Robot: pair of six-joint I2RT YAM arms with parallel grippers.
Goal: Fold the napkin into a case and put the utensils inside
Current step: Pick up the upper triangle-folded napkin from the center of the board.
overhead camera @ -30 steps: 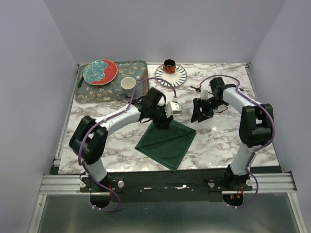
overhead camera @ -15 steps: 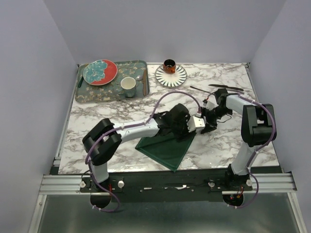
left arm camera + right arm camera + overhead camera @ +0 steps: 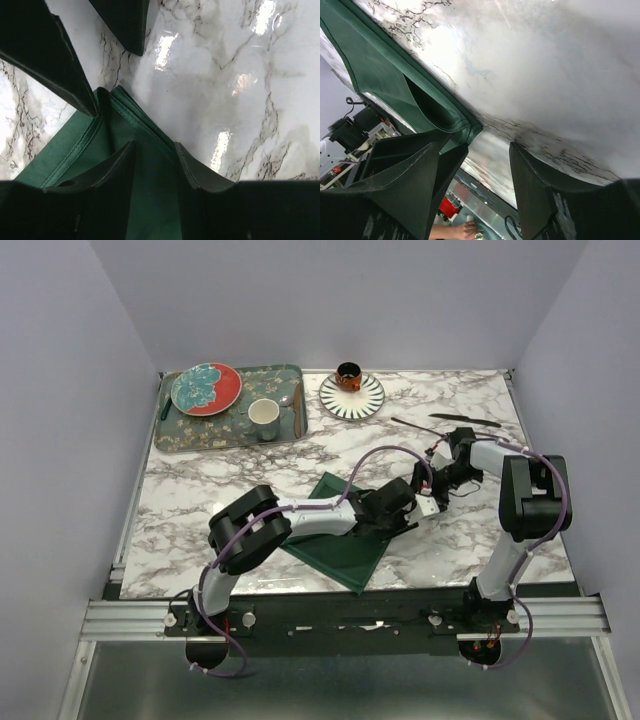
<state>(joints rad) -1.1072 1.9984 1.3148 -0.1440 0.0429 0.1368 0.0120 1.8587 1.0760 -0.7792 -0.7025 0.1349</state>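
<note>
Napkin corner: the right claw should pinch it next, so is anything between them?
Yes, the left claw's fingers are. In the right wrist view, the corner of the napkin lies on the marble table, right beside one finger of the open right claw.

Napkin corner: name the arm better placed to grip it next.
Probably left. The left gripper straddles the folded corner of the napkin; the right gripper is open beside it, its gap over the marble table.
</note>
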